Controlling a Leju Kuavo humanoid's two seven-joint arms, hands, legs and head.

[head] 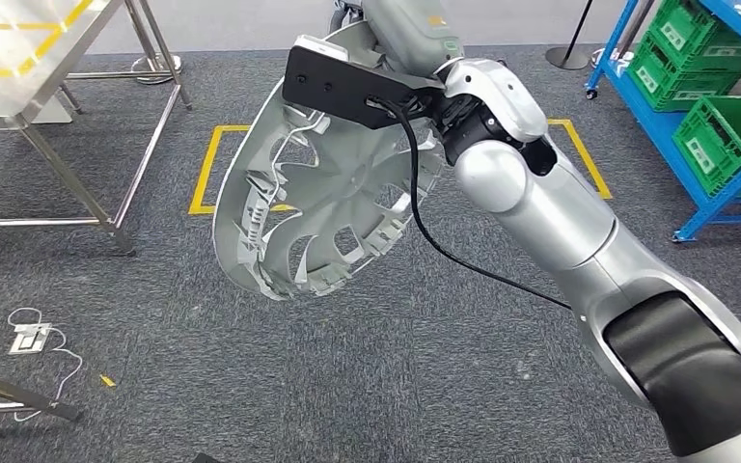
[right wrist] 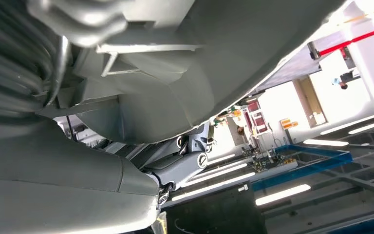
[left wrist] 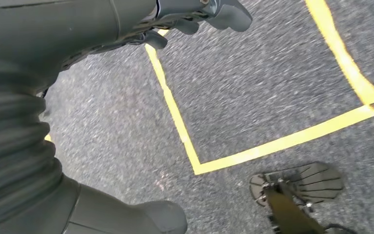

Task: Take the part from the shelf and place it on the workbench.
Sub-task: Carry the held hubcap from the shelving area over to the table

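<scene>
The part [head: 328,207] is a big round light-grey plastic disc with curved ribs and cut-outs. It hangs tilted above the carpet at the middle of the head view. My right hand [head: 403,29] grips its upper rim, mostly hidden behind the black wrist camera plate [head: 347,89]. In the right wrist view the part's smooth grey surface [right wrist: 224,58] lies close against my right hand [right wrist: 63,190]. My left hand [left wrist: 34,126] hangs over the floor; its fingers [left wrist: 209,12] and thumb are apart with nothing between them.
A steel-legged workbench [head: 53,58] stands at the back left. A blue shelf [head: 704,198] with green crates [head: 733,135] is at the right. Yellow tape [head: 205,164] marks a square on the grey carpet. A socket with cable [head: 29,338] lies on the floor at the left.
</scene>
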